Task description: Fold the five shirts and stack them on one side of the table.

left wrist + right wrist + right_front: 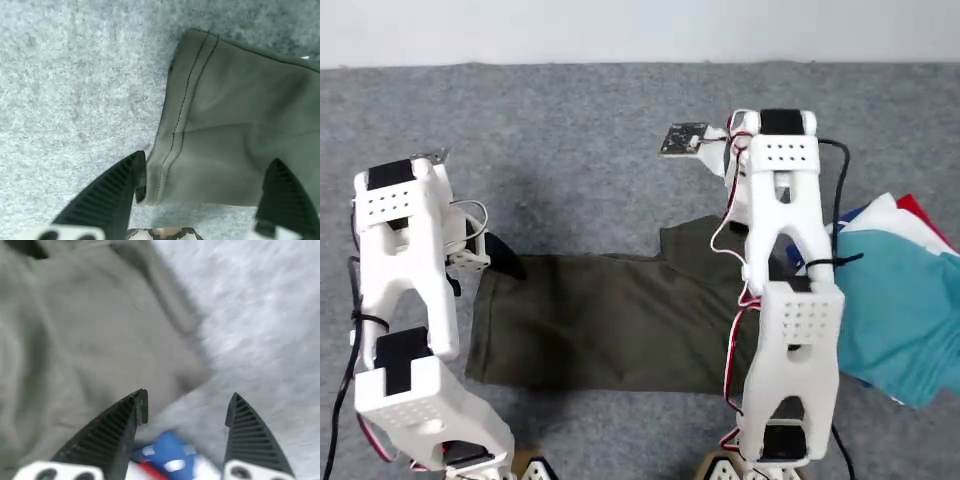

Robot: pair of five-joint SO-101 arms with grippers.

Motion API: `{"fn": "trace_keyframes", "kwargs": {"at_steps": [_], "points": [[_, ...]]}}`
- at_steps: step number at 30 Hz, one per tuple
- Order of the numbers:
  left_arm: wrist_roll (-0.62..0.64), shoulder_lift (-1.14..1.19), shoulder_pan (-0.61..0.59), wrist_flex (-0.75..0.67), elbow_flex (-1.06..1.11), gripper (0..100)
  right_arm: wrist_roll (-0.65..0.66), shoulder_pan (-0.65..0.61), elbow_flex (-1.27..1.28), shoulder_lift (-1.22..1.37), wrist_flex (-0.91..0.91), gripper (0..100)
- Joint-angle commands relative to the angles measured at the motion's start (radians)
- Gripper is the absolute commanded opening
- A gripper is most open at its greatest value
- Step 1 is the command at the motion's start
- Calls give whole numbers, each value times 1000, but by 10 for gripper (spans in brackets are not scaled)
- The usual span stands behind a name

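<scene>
**Nearly there: one shirt half folded, the others stacked**

You have an olive shirt (610,320) folded in half lengthwise in the middle of the table (570,130), between the two arms. It looks halved rather than finished, so I'd judge its fold as partly done.

The other shirts sit in a folded stack at the right edge. A teal one (895,300) is on top, with white (885,212) and red (920,212) showing behind it. These look folded. You can't count all five from here.

Your left gripper (207,165) is spread wide and holds nothing. It straddles the olive shirt's stitched hem at the left end.

Your right gripper (189,400) is only partly open and empty. It hangs over the shirt's right edge, close to the stack.

By my reading, little is left: finish this fold, then add the shirt to the stack.
</scene>
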Motion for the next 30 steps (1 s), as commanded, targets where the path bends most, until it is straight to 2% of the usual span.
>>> {"fn": "trace_keyframes", "kwargs": {"at_steps": [1,5,11,18,21,24,26,30], "points": [[-6,-17,0,20,-18,360,80,-16,-229,87,41,253],[-40,-15,0,20,-16,360,92,-54,-336,189,41,253],[-43,-14,0,20,-16,360,167,-101,-353,274,36,252],[-43,-12,0,20,-16,360,183,-93,-353,357,-102,251],[-43,-9,2,20,-16,360,186,-93,-353,378,-130,178],[-43,-9,2,20,-16,360,187,-97,-353,375,-133,5],[-43,-9,2,20,-16,360,193,-96,-362,361,-116,35],[-43,-9,2,20,-16,360,198,-99,-436,311,27,12]]}}
